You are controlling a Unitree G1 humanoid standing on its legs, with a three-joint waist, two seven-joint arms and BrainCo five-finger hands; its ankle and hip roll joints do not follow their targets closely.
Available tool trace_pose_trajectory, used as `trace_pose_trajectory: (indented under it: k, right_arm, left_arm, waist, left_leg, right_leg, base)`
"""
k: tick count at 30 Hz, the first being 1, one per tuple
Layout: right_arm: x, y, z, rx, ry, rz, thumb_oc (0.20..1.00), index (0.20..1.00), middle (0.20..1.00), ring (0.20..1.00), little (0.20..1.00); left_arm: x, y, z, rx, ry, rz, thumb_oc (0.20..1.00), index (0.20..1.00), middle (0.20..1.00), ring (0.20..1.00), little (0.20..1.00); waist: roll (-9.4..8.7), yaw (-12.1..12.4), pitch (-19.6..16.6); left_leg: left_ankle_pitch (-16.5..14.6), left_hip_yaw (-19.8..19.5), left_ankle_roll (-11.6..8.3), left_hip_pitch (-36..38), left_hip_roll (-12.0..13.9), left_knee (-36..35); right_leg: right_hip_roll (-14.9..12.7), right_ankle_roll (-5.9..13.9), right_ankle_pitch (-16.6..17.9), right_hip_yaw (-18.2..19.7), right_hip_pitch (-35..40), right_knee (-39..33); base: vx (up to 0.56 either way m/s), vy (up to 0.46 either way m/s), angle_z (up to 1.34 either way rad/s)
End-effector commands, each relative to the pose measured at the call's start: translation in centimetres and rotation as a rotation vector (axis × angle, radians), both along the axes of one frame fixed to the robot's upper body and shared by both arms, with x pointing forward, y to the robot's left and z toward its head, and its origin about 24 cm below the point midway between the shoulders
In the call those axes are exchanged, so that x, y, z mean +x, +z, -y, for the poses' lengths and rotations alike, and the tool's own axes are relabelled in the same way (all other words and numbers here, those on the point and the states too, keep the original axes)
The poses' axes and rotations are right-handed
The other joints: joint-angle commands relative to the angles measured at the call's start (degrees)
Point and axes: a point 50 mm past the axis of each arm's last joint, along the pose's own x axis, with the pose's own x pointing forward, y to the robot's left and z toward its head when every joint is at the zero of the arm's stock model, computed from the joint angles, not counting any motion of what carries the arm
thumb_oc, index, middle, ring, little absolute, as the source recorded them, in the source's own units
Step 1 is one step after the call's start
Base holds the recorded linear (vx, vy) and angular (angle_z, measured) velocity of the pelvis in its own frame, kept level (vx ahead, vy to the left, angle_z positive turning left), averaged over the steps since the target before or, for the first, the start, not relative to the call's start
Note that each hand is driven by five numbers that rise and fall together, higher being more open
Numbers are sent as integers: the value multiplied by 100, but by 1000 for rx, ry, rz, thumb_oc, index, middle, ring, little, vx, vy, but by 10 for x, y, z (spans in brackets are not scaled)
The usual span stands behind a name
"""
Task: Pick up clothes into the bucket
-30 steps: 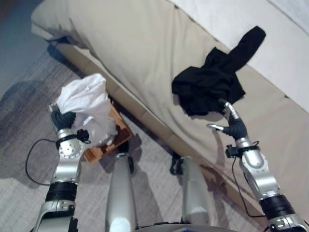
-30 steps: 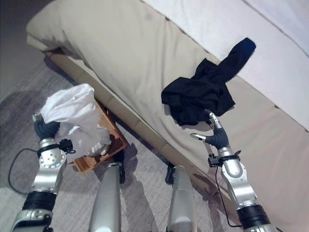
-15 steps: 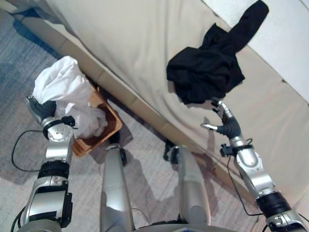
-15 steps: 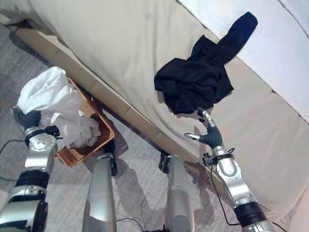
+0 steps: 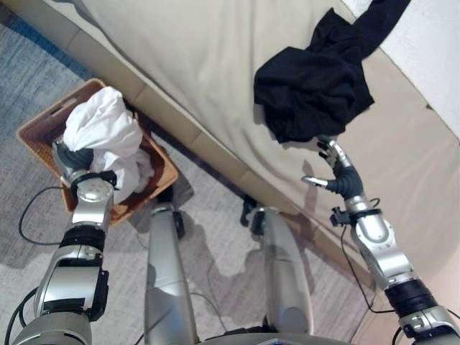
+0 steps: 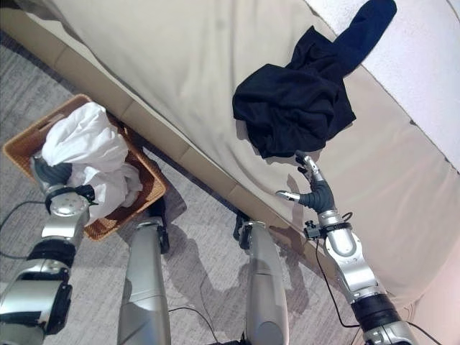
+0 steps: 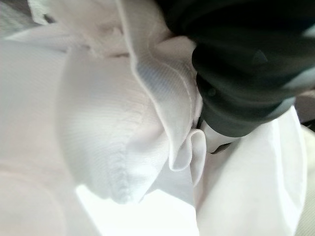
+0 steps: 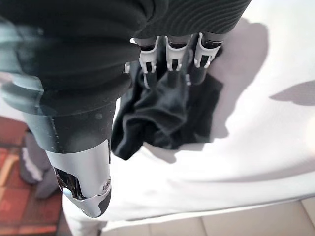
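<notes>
Directly beyond the open right hand [image 5: 336, 171], the crumpled black garment [image 5: 316, 86] is lying; the left hand [image 5: 72, 158] is clutching white cloth [image 5: 104, 133] over the wicker basket [image 5: 43, 129].

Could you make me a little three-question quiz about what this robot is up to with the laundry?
1. True or false: the black garment is already in the basket.
2. Which hand holds the white cloth?
A. left hand
B. right hand
C. neither
3. Fill in: the right hand is open, beside the black garment on the ____.

Key:
1. False. It lies on the bed.
2. A. The white cloth is bunched at the left hand, over the basket on the floor.
3. bed.
</notes>
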Motion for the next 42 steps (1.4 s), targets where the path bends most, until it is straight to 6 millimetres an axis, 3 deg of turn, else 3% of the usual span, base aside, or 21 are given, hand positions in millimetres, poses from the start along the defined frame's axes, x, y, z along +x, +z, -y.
trace_pose_trajectory:
  k: [1, 2, 8, 14, 30, 31, 32, 33, 42]
  right_arm:
    - [-8, 20, 8, 15, 2, 102, 1000, 1000, 1000, 1000, 1000]
    - [-8, 23, 11, 6, -3, 106, 1000, 1000, 1000, 1000, 1000]
    - [-10, 26, 12, 4, 11, 107, 1000, 1000, 1000, 1000, 1000]
    - [-11, 30, 10, 4, 37, 110, 1000, 1000, 1000, 1000, 1000]
    - [-17, 25, 13, -3, 42, 77, 1000, 1000, 1000, 1000, 1000]
    - [-17, 25, 13, 2, 44, 78, 1000, 1000, 1000, 1000, 1000]
    - [-17, 25, 13, 3, 43, 78, 1000, 1000, 1000, 1000, 1000]
    - [-17, 25, 14, 0, 43, 77, 1000, 1000, 1000, 1000, 1000]
    - [-16, 24, 15, 5, 31, 75, 1000, 1000, 1000, 1000, 1000]
  left_arm:
    - [0, -3, -6, -56, 19, -19, 200, 200, 200, 200, 200]
    - [-2, -14, -8, -109, 21, -67, 200, 200, 200, 200, 200]
    - [-4, -24, -10, -211, 51, -91, 200, 200, 200, 200, 200]
    - [-9, -35, -14, -492, 131, 37, 200, 200, 200, 200, 200]
    - [-4, -18, -13, -596, 156, 251, 200, 200, 200, 200, 200]
    - [-3, -17, -12, -593, 142, 251, 536, 536, 536, 536, 536]
    - [-3, -17, -12, -593, 141, 251, 536, 536, 536, 536, 536]
    - [-2, -17, -11, -595, 132, 251, 1000, 1000, 1000, 1000, 1000]
    - [2, -13, -8, -604, 87, 273, 1000, 1000, 1000, 1000, 1000]
  waist:
    - [127, -2, -131]
    - [135, -15, -149]
    - [126, -52, -221]
    - [163, -50, -317]
    - [176, -46, -415]
    - [181, -49, -428]
    - [181, -47, -431]
    - [184, -53, -440]
    - [224, -73, -554]
  left_leg:
    - [-447, -54, 315, -79, -96, 298]
    - [-460, -45, 327, -128, -88, 320]
    - [-470, -53, 333, -263, -67, 386]
    - [-498, -45, 325, -373, -57, 415]
    - [-463, -55, 323, -549, -71, 416]
    - [-464, -55, 325, -553, -77, 416]
    - [-464, -54, 325, -556, -77, 417]
    - [-463, -56, 327, -563, -78, 418]
    - [-427, -36, 320, -582, -66, 320]
  right_leg:
    - [9, 3, 833, -27, -231, -468]
    - [18, 0, 832, -5, -302, -424]
    - [35, 5, 853, 7, -450, -373]
    - [32, 13, 861, 14, -575, -334]
    - [27, 8, 921, 43, -800, -248]
    - [33, 6, 919, 43, -815, -237]
    - [33, 6, 918, 44, -819, -235]
    - [33, 4, 917, 55, -830, -225]
    - [45, 18, 941, 53, -841, -309]
  base:
    - [4, 30, -7]
    - [6, 26, -6]
    - [2, 7, -2]
    - [1, 4, -1]
    - [0, 0, 0]
    - [0, 0, 0]
    - [0, 0, 0]
    - [0, 0, 0]
    - [0, 0, 0]
